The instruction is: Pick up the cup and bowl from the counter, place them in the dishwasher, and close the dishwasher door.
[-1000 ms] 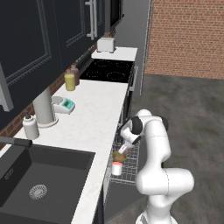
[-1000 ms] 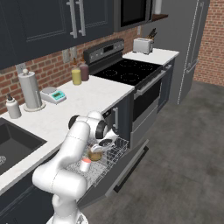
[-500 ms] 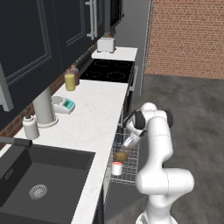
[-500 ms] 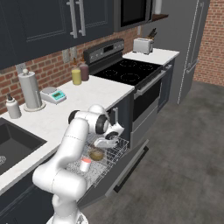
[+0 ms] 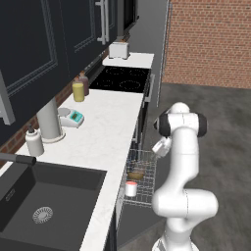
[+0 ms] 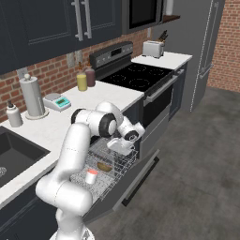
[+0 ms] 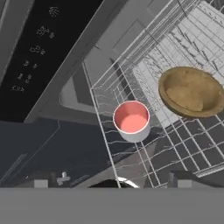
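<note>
The white cup (image 5: 131, 188) with its red-orange top stands upright in the dishwasher's grey wire rack (image 5: 147, 166), at the end nearer the sink. The tan-brown bowl (image 5: 136, 174) lies in the same rack just beyond it. My gripper (image 5: 160, 147) hangs open and empty above the rack's stove-side end. From the right, the cup (image 6: 91, 176), bowl (image 6: 104, 166) and gripper (image 6: 120, 146) show above the lowered dishwasher door (image 6: 137, 177). The hand view looks down on the cup (image 7: 131, 120) and bowl (image 7: 191, 92) with my gripper (image 7: 111, 183) well clear of both.
On the white counter (image 5: 110, 128) stand a yellow bottle (image 5: 78, 91), a paper-towel roll (image 5: 49, 119), a soap bottle (image 5: 34, 142) and a small scale (image 5: 72, 117). The black sink (image 5: 41, 202) lies at the near left, the stove (image 5: 120, 78) beyond. Open floor spreads to the right.
My hand has lifted away from the rack and drifted toward the stove side, its jaws spreading a touch wider. The bowl has settled flat and the cup stays put in the rack.
</note>
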You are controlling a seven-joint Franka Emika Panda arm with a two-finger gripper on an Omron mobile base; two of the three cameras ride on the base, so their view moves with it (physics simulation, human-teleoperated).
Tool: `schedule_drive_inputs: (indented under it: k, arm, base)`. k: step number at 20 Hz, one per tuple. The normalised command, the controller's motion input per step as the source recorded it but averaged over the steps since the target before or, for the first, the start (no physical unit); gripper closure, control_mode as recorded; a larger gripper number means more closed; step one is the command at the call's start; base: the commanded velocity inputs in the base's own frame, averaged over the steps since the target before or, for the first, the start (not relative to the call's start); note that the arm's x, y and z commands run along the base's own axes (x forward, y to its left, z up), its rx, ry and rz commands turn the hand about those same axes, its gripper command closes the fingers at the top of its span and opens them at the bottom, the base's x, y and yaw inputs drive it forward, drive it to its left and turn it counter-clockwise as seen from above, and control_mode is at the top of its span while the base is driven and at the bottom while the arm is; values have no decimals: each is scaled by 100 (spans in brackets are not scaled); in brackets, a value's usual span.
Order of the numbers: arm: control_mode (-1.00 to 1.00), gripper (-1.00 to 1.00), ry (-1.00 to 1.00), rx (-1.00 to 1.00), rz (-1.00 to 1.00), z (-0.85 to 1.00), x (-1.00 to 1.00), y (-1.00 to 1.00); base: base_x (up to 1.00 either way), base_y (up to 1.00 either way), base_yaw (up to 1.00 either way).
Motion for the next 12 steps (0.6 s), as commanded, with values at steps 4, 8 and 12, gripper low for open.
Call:
schedule_drive_inputs:
  k: [4,8,12]
  arm:
    - [-100,-100,1,16,2,100,-73,-37]
    - [-100,-100,-1,16,3,100,-94,-32]
    - [-100,-100,-35,22,8,88,-95,-33]
  base:
    - [0,0,0]
    - [0,0,0]
    - [0,0,0]
